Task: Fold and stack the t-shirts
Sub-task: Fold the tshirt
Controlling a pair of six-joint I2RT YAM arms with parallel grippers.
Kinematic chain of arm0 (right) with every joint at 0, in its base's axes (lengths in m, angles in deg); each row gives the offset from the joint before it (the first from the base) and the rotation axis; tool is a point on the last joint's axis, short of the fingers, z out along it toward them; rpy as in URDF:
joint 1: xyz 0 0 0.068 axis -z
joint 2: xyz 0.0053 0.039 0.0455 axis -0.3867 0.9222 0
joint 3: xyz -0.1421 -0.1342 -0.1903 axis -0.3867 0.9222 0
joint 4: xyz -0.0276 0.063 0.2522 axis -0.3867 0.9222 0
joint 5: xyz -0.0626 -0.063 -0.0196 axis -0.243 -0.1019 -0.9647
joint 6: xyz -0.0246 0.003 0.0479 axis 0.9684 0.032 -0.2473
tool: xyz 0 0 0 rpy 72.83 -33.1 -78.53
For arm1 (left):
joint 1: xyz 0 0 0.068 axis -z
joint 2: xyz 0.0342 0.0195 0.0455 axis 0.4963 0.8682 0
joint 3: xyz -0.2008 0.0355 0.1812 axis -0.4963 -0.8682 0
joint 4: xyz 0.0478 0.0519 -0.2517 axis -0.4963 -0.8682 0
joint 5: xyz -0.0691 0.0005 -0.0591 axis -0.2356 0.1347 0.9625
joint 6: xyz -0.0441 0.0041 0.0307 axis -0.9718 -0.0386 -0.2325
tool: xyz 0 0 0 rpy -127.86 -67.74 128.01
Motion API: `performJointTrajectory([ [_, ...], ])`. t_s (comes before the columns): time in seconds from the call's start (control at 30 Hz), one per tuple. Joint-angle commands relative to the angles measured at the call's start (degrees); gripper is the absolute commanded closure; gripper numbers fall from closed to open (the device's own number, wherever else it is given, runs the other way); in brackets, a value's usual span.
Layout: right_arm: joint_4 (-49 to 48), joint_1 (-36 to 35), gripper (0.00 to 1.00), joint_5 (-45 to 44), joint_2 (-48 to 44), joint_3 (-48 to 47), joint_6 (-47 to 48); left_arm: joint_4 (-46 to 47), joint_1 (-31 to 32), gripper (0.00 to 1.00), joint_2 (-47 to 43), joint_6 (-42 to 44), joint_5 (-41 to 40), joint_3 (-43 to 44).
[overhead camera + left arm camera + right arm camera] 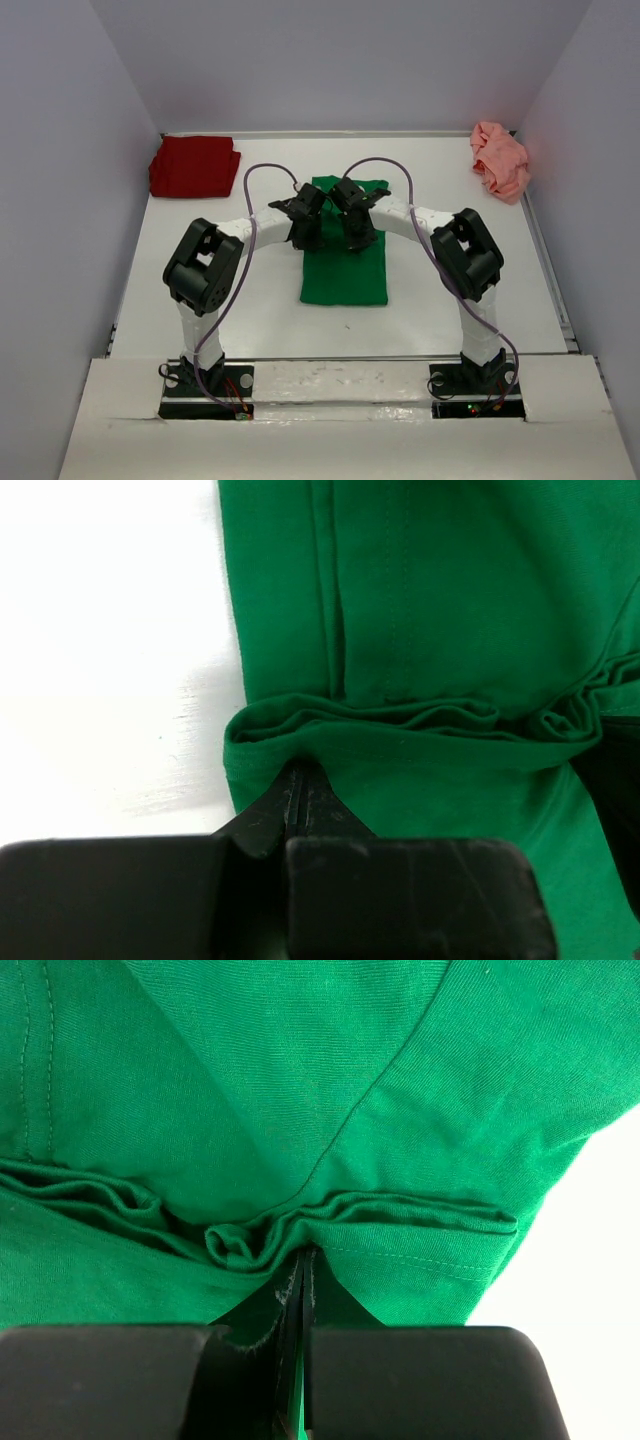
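Left gripper (pixel 297 772) and right gripper (pixel 303 1260), both clamped on a bunched fold of green t-shirt (pixel 345 275) (narrow rectangle)

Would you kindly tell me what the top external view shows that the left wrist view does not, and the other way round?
Only the top external view: the dark red t-shirt, folded at the far left, the salmon pink t-shirt, crumpled at the far right, and the whole outline of the cloth in the middle. Only the left wrist view: the seam stitching and the bunched fold that the shut left claw pinches. Both: the green t-shirt, the left claw and the white table.
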Motion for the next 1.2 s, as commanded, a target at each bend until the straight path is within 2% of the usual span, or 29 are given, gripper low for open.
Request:
performJointTrajectory([
  [0.0,1.4,-0.1,1.00,-3.5,2.3,-0.9,-0.3,0.8,-0.3,1.00,-1.7,-0.3,0.4,-1.4],
  [0.4,4.4,-0.1,1.00,-7.6,-2.5,-5.3,2.1,-0.9,-0.3,1.00,-5.6,-0.4,-1.7,0.6],
  [0.6,5.2,-0.1,1.00,-8.3,-5.0,-4.1,2.1,-1.1,-0.2,1.00,-6.8,-0.7,-2.2,0.9],
  [0.87,4.8,0.4,1.00,-9.0,-5.7,-1.1,0.9,-0.6,-0.2,1.00,-3.9,-1.1,-1.6,2.3],
  [1.17,2.2,3.9,1.00,-8.8,-2.0,1.0,1.0,0.1,-0.3,1.00,2.7,-0.5,-0.5,6.4],
])
